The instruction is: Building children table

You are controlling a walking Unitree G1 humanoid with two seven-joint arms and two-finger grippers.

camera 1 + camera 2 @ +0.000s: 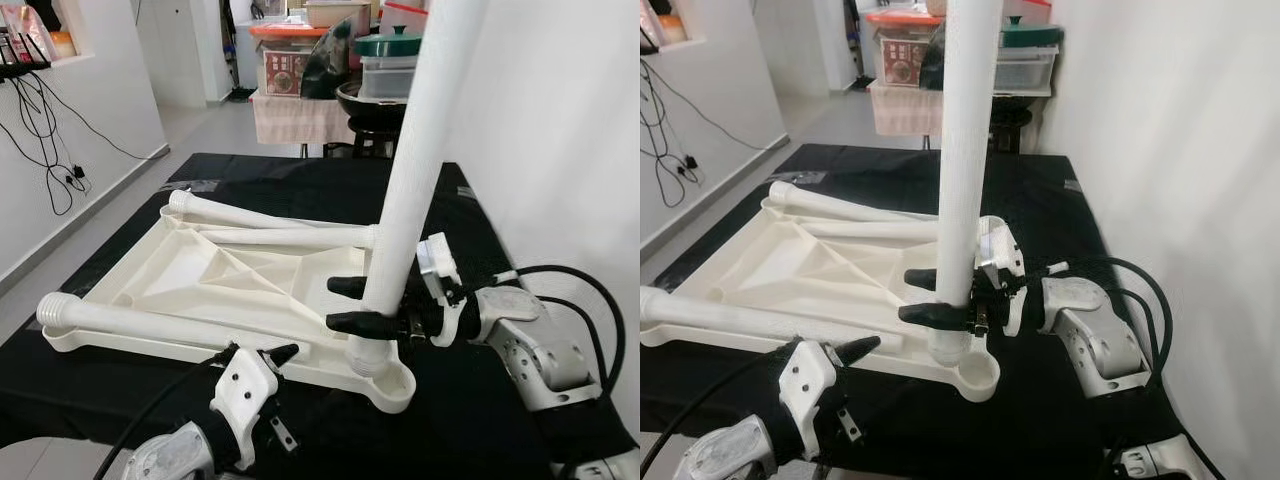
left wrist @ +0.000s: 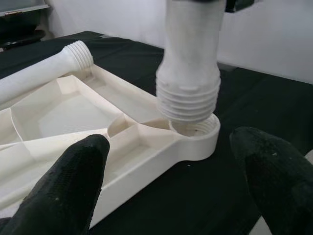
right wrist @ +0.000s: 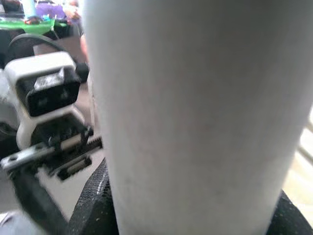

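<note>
From the head views the right gripper (image 1: pixel 352 304) pinches the upright table leg (image 1: pixel 415 170) over the upturned tabletop (image 1: pixel 190 270), while the left wrist view shows the left gripper (image 2: pixel 171 181) spread, the leg's threaded end (image 2: pixel 188 100) just beyond its fingertips, above the corner socket (image 2: pixel 198 137).

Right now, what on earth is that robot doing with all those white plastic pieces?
It is putting together a small table. The white tabletop lies upside down on a black cloth. The right gripper clamps a white leg upright, its threaded end just above the corner socket but not screwed down. The left gripper hovers open near the tabletop's edge. Three more legs lie across the tabletop.
</note>
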